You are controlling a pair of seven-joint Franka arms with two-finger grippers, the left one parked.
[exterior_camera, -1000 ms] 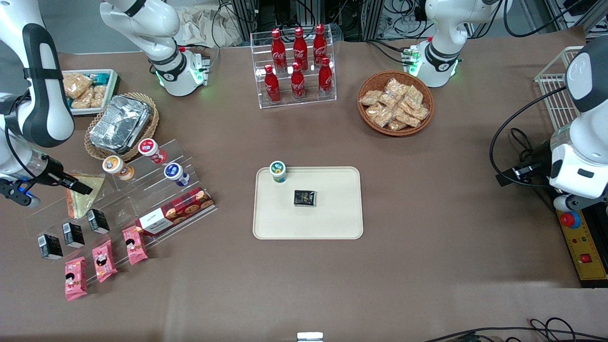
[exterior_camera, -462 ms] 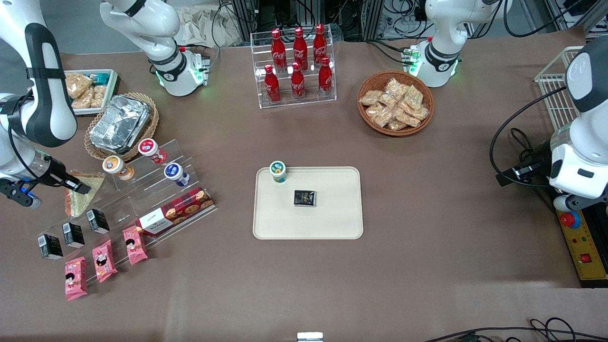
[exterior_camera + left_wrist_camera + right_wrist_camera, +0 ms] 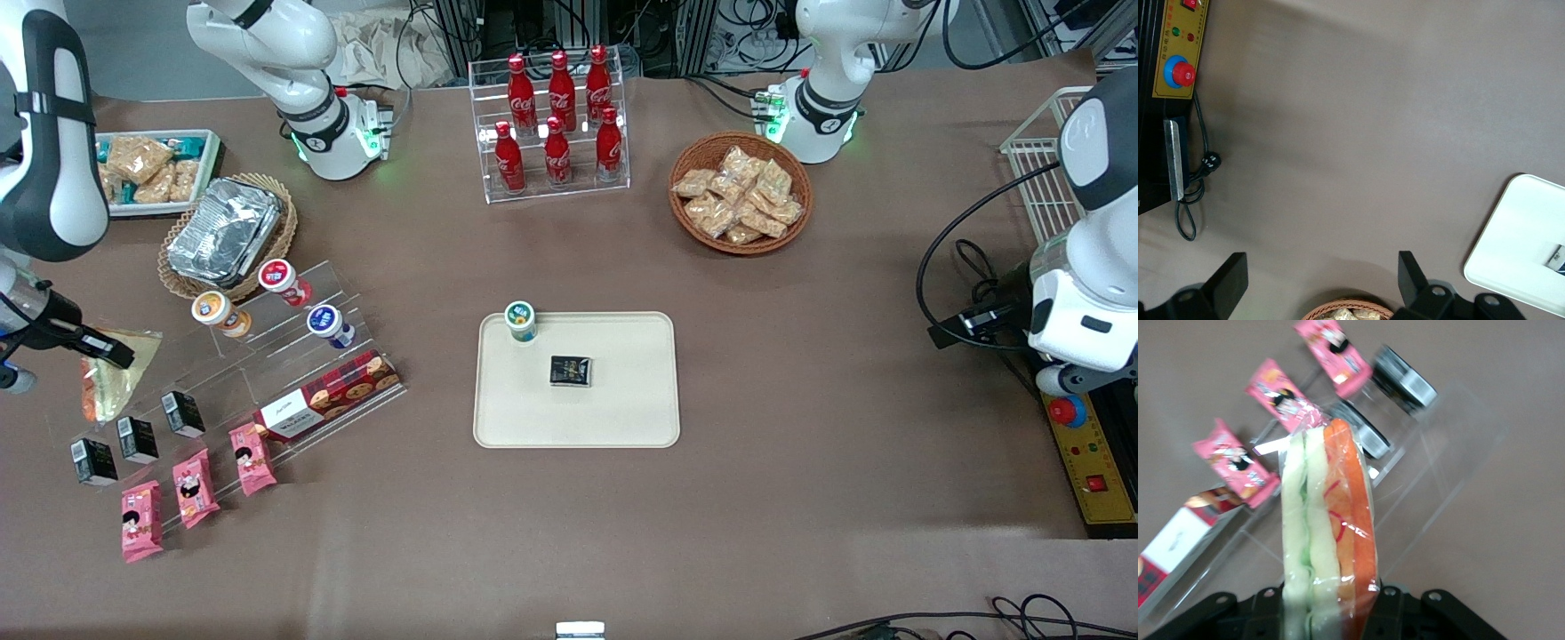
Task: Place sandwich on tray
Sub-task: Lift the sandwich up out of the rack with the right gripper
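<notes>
Clear plastic wrap catches the light on the sandwich [image 3: 1328,533], which my hand [image 3: 105,348] is clamped on: in the right wrist view the wedge stands between my fingers, its orange and green filling edge toward the camera. In the front view the sandwich [image 3: 114,373] hangs at the working arm's end of the desk, above the clear acrylic display stand [image 3: 233,356] and just beside its edge, with the small black cartons [image 3: 138,437] and the pink snack packets [image 3: 191,487] nearer the front camera.

I judge the pick done and the carry to be the step in hand. The cream tray [image 3: 622,418] lies well apart, near the middle of the desk, with a small round tub [image 3: 521,320] at one corner and a dark packet [image 3: 570,371] near its middle.

The next move calls for a sideways carry toward the parked arm's end, high enough to clear the stand and the cookie box [image 3: 329,396], then a descent onto a bare part of the tray away from the tub and the packet. The wrap looks slippery, so I would hold firmly until it rests.
</notes>
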